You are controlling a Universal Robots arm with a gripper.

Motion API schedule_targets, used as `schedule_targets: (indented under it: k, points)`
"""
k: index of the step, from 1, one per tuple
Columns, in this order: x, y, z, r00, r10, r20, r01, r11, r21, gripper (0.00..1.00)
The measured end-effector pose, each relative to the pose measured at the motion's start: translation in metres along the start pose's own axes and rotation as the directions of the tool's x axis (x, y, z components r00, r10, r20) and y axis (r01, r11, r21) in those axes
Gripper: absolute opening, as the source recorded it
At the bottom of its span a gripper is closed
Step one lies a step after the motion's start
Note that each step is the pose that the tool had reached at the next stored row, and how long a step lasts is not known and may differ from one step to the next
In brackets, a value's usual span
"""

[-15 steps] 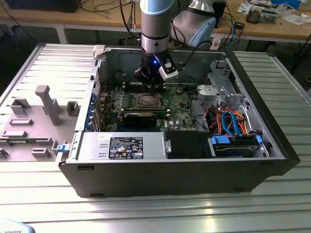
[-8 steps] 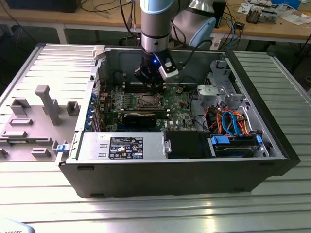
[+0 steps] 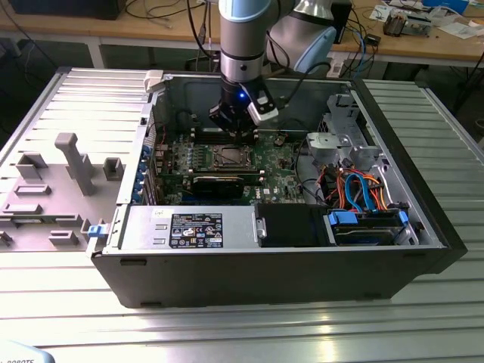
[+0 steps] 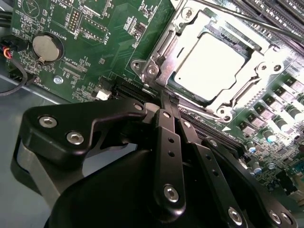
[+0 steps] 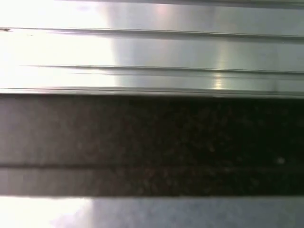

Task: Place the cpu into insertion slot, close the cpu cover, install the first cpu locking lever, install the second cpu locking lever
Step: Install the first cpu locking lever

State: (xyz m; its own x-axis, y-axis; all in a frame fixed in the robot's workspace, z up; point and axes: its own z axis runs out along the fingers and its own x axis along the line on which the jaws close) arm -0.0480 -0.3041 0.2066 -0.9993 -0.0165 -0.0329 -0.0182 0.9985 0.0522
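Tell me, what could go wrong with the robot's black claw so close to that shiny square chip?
The black gripper hangs right beside the thin silver metal cover frame that lies around the shiny square silver-grey chip. A small slip might scrape the frame or bump the green circuit board. The tiny silver cylinder parts nearby might also get knocked.

Ribbed metal table (image 3: 227,333) spans foreground of exterior view, bright glare on its slats. Grey moulded tray (image 3: 53,189) with upright pegs lies on table at exterior view's left. Wooden workbench (image 3: 113,30) runs along back, cables (image 3: 162,11) trailing over its edge, papers and small parts (image 3: 423,19) at exterior view's right end. First wrist view: lit metal slats (image 5: 152,52) above dark band (image 5: 152,142).
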Motion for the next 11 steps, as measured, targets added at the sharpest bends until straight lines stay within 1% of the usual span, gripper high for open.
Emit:
schedule_targets:
  k: [4,8,11]
  points:
    - [-0.0010,0.0000,0.0002,1.0000,0.000,0.0001,0.000,1.0000,0.0006,0.11]
    - [-0.0012,0.0000,-0.0009,1.0000,0.000,0.0000,0.000,1.0000,0.0006,0.11]
    - [-0.0013,0.0000,-0.0001,1.0000,0.000,-0.0001,0.000,1.0000,0.0033,0.11]
